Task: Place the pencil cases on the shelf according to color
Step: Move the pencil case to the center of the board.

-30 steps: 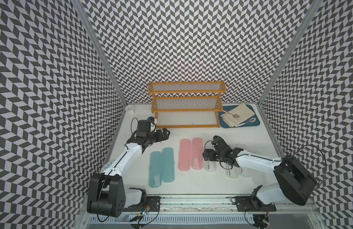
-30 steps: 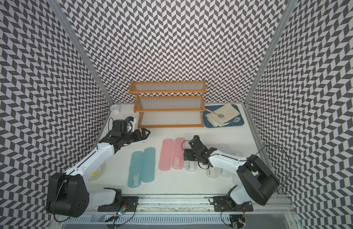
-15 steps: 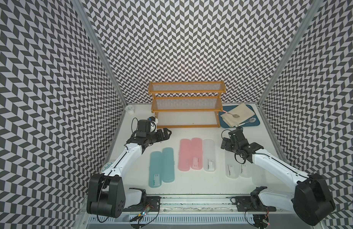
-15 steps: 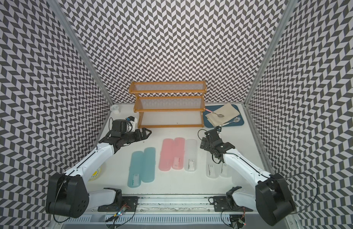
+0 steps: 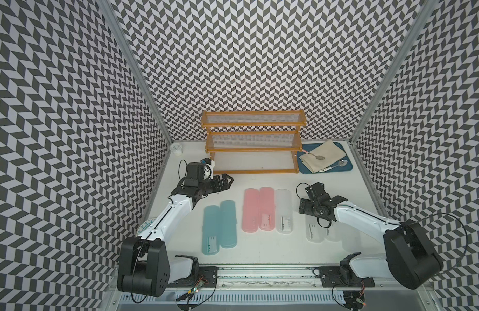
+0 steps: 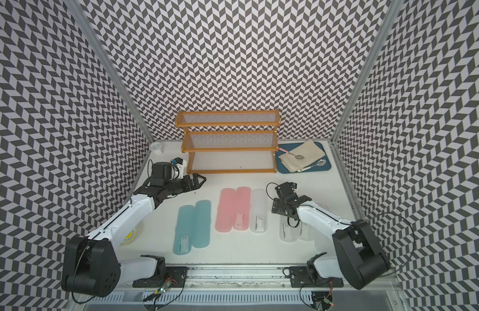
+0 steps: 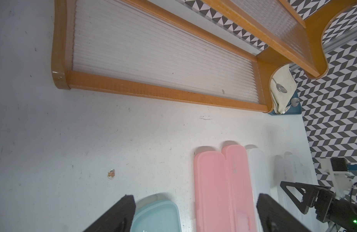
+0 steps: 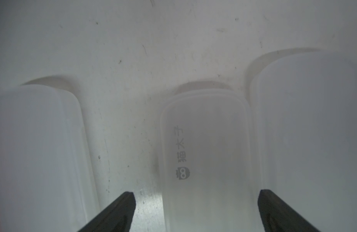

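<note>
My left pincer (image 5: pixel 224 180) hangs above the table (image 5: pixel 260 255) near the left front corner of the shelf (image 5: pixel 253 171), fingers spread wide with nothing between them. My right pincer (image 5: pixel 320 208) points down over the frosted white ones on my right, its fingers likewise wide apart. Both top views lay out the pencil cases flat on the table in front of the shelf: two teal cases (image 5: pixel 211 234) touching side by side, then two pink cases (image 5: pixel 251 210) with a white case (image 5: pixel 284 210) against them. Beyond those lie more white ones, pale and hard to count, partly under my right arm. Only my right wrist camera shows which of those I straddle: the printed white case (image 8: pixel 205 140), its rounded end beyond my fingertips. A strip of table shows beside one finger; whether the other touches the case I cannot tell. Its dark characters and small owl face cannot be made out from above. My left wrist camera alone shows the shelf's ribbed bottom tier up close, and the blue tray (image 7: pixel 294 112) past its far end
</note>
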`<state>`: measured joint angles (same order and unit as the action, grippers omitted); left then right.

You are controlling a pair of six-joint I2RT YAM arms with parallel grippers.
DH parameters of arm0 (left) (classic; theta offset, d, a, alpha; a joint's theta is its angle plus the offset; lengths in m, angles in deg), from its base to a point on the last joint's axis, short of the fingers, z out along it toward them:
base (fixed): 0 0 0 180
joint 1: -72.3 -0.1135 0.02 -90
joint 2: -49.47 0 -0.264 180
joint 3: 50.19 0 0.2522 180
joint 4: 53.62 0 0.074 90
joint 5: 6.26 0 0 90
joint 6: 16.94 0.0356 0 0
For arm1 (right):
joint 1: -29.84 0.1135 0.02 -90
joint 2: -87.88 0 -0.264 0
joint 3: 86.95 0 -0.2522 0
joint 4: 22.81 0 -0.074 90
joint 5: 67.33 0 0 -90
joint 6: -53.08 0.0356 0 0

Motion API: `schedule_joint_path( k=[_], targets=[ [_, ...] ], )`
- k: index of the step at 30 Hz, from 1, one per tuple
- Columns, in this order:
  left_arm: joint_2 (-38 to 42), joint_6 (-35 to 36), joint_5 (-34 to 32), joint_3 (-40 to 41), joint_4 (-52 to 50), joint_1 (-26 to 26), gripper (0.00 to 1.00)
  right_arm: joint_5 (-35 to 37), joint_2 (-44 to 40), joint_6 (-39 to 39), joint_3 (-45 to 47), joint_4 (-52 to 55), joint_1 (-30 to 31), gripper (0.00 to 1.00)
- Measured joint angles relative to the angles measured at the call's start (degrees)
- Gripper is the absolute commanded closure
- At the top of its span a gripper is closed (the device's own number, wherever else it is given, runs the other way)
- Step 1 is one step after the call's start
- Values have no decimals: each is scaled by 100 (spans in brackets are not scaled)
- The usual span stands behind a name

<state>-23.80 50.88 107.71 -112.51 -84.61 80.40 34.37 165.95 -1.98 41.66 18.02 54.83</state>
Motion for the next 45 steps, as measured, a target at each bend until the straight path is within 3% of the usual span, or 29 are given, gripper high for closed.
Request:
schedule_joint_path(
  k=[9,14,22,31,39,42,45],
  targets=[
    [0,2,26,0,9,2,0,-852,24,199,-142,-605,63,3],
    [0,0,52,0,11,0,0,-501,-48,59,-804,-160,-111,1],
    [0,-107,337,0,98,0,0,555,-415,-407,-1158,267,-1207,0],
    [-2,-173,407,2,133,0,0,256,155,-544,-673,457,-1886,0],
    [-13,-192,599,2,160,0,0,-212,492,-531,-387,214,-1869,5],
    [-13,-192,632,2,177,0,0,-302,516,-481,-341,92,-1753,20],
    [-15,-192,643,2,179,0,1,-321,584,-343,-350,-120,-1545,20]
  ],
)
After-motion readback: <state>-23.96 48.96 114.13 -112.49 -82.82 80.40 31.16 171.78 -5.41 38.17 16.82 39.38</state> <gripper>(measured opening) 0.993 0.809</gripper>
